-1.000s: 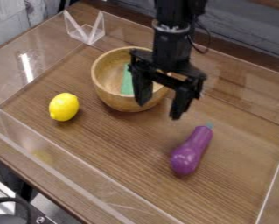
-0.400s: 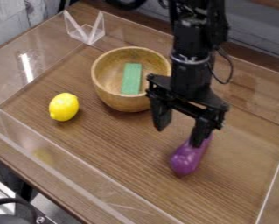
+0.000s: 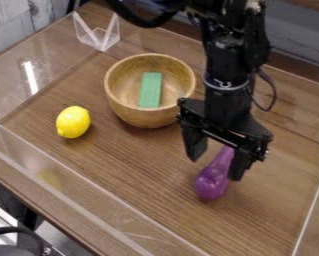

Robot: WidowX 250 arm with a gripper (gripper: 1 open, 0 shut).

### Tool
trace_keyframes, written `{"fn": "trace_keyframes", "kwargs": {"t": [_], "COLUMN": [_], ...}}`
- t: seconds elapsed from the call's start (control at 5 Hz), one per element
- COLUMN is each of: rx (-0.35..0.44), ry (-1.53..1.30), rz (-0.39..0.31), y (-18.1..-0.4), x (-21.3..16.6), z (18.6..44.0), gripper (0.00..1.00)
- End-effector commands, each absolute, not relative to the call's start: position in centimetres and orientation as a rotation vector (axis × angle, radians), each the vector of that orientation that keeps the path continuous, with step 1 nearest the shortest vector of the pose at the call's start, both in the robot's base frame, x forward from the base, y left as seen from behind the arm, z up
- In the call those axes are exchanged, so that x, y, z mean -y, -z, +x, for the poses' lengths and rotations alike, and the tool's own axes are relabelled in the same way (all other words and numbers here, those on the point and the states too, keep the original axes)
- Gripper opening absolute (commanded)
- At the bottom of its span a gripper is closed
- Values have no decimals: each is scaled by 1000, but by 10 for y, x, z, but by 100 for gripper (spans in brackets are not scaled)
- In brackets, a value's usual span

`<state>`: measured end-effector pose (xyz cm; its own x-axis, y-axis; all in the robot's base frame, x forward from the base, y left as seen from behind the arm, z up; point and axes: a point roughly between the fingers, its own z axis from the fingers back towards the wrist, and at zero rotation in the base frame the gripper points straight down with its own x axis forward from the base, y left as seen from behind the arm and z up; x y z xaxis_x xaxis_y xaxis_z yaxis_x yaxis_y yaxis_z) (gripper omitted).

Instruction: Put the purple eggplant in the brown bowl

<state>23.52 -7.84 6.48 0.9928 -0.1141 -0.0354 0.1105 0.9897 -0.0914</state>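
My fingers (image 3: 198, 142) spread wide, straddling the eggplant (image 3: 214, 176) near the bench's (image 3: 108, 190) right edge — no grip yet. Bowl (image 3: 120, 106) sits toward the back edge.

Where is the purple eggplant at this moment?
In the camera view, the purple eggplant lies on the wooden table at the lower right, under the open gripper and to the lower right of the brown bowl.

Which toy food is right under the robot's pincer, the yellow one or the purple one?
The purple eggplant. It lies between the open pincer's fingers, while the yellow lemon sits far off, left of the brown bowl.
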Motion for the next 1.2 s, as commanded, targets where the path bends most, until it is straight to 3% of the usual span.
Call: {"fn": "trace_keyframes", "kwargs": {"t": [0.0, 1.0], "rx": [14, 48], "ry": [116, 95], "rz": [-108, -151], "y": [-70, -45], "x": [83, 89], "z": [241, 254], "gripper": [100, 100]}}
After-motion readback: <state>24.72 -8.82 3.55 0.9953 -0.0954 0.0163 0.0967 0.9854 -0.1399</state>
